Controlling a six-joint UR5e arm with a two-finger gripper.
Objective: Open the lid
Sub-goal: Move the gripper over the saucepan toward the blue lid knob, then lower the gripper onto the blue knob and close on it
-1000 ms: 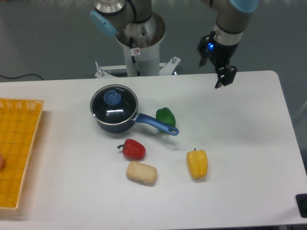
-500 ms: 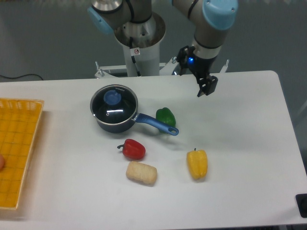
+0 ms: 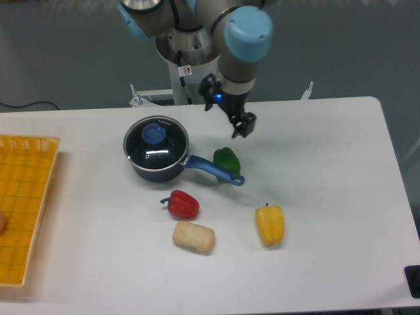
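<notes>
The lid point(image 3: 156, 143), a round glass disc with a thin metal rim and a light blue knob point(image 3: 153, 133), rests flat on the dark blue saucepan point(image 3: 157, 167) left of the table's centre. The pan's blue handle point(image 3: 213, 170) points right and toward the front. My gripper point(image 3: 242, 125) hangs above the table to the right of the pan, just behind the green pepper point(image 3: 226, 159), holding nothing. Its fingers are spread wide apart, with a clear gap between them.
A red pepper point(image 3: 182, 204), a pale bread-like block point(image 3: 193, 237) and a yellow pepper point(image 3: 270, 224) lie in front of the pan. A yellow basket point(image 3: 26, 197) stands at the left edge. The robot base point(image 3: 190, 72) is behind the table.
The arm has swung left across the back of the table, bringing the gripper from the right side to a spot near the green pepper and lower. The lid and pan have not moved.
</notes>
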